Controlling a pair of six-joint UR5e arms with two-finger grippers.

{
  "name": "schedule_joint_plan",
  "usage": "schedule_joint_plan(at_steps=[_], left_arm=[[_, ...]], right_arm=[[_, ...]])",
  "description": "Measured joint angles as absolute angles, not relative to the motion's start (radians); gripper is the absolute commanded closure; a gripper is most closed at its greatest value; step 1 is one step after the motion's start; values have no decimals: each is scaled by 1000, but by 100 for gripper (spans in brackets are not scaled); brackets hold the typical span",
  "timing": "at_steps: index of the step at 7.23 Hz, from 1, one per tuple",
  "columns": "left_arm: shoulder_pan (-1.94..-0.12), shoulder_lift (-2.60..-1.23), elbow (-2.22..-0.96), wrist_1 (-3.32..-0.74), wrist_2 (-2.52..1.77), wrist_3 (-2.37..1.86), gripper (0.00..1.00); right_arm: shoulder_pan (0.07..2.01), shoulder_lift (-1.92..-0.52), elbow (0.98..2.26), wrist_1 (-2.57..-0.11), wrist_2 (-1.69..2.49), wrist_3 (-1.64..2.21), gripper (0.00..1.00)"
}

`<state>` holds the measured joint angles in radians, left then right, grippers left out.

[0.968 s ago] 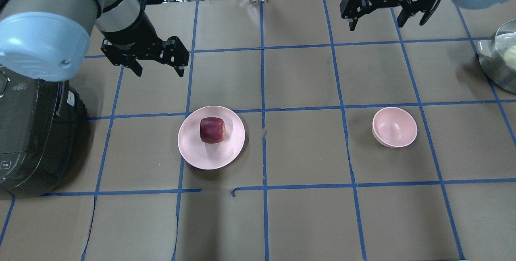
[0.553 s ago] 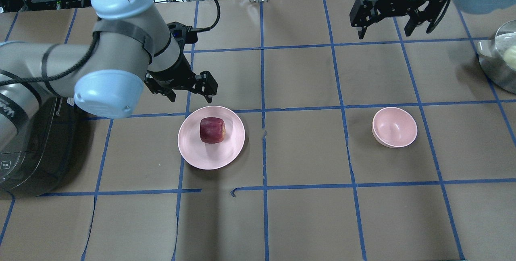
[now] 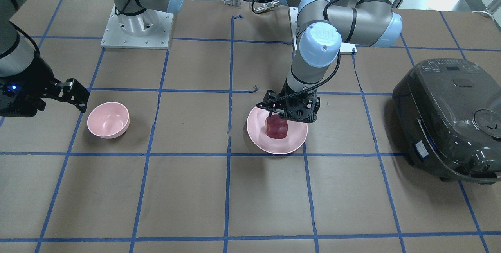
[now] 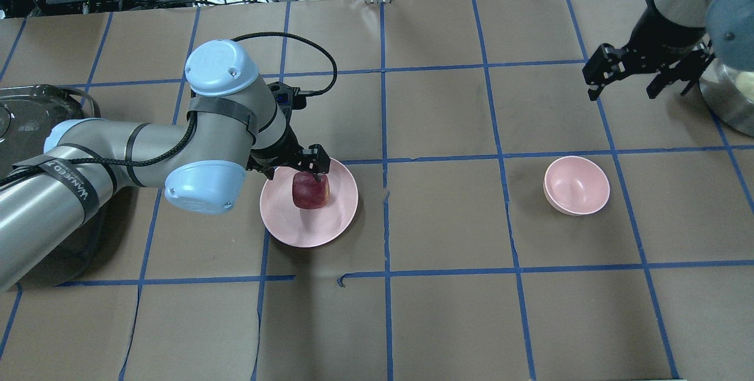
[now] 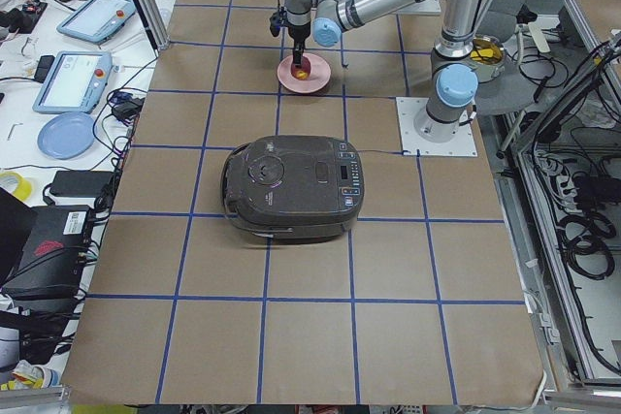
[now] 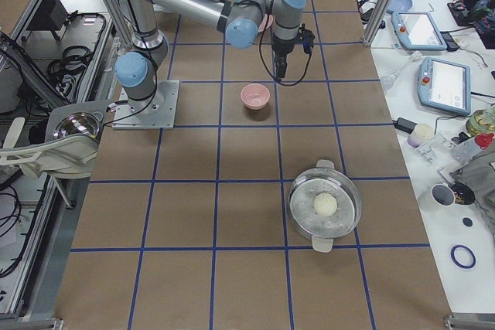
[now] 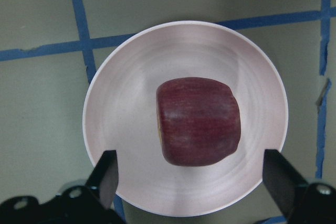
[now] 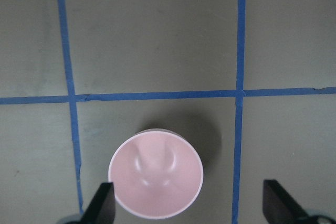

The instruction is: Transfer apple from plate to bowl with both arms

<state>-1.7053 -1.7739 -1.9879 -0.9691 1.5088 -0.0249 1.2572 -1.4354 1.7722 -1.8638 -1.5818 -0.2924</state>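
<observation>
The dark red apple (image 4: 310, 191) sits on the wide pink plate (image 4: 283, 225), left of the table's centre. It also shows in the left wrist view (image 7: 198, 121) and the front view (image 3: 277, 128). My left gripper (image 4: 296, 172) is open, above the plate, with its fingers (image 7: 107, 177) higher than the apple without touching it. The small pink bowl (image 4: 576, 185) stands empty to the right. My right gripper (image 4: 639, 78) is open and empty, high beyond the bowl, which shows in the right wrist view (image 8: 155, 177).
A black rice cooker (image 3: 446, 116) stands on my left, partly under the left arm. A steel pot (image 4: 730, 92) with a pale round thing inside sits at the right edge, close to the right gripper. Blue tape lines grid the brown table.
My left arm has dropped closer over the apple. My right gripper has moved right and nearer, toward the steel pot.
</observation>
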Motion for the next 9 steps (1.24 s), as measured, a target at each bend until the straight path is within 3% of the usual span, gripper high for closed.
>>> schedule_joint_plan(at_steps=[1, 3, 4, 5, 6, 9], left_arm=[[-1707, -1793, -1993, -952, 1504, -33, 4], [-1726, -1834, -1999, -908, 1504, -74, 4], [-1735, -1848, -2005, -894, 1509, -84, 4], [-1740, -1860, -2010, -878, 1511, -92, 4], [-1743, -1871, -2012, -864, 1512, -96, 5], [-1745, -1879, -2011, -834, 1512, -94, 23]], right_arm=[[1232, -1422, 1861, -1962, -1580, -322, 5], [1218, -1394, 2026, -2145, -1578, -342, 30], [1217, -1378, 2073, -2195, -1581, -345, 57], [1217, -1370, 2096, -2215, -1587, -349, 91], [1217, -1367, 2107, -2226, -1592, -356, 100], [1215, -1367, 2111, -2234, -1630, -377, 100]])
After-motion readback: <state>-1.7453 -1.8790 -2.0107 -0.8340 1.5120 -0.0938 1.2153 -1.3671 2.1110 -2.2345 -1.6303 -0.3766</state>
